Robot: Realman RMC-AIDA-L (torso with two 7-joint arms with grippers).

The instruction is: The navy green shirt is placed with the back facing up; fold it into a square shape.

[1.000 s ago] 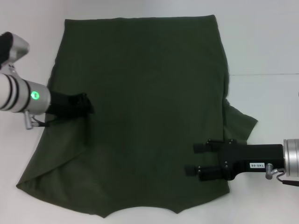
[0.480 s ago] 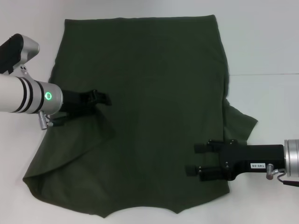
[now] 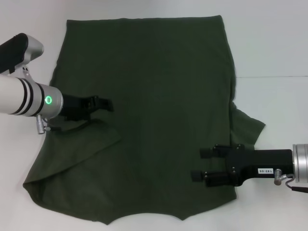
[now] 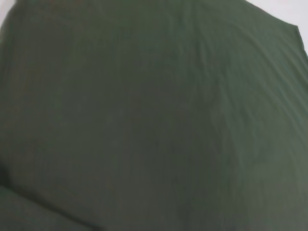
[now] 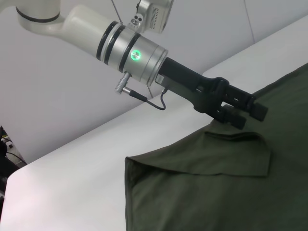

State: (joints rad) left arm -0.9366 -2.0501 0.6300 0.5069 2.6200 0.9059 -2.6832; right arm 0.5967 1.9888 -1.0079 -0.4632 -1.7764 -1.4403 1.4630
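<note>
Landmark: navy green shirt point(image 3: 154, 120), spread flat across the table point(image 3: 274, 43).
Over shirt's left side: left gripper point(image 3: 107, 103) reaches in above a folded-over sleeve.
Over shirt's right lower edge: right gripper point(image 3: 198, 164) blocks.
Free room: bare table beyond shirt's right edge.

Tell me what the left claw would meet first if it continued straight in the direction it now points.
Probably only more of the large dark olive-green fabric shirt. The left claw points across the shirt's middle toward its far side edge, just above the cloth; no other object lies in that line, though its height is unclear.
</note>
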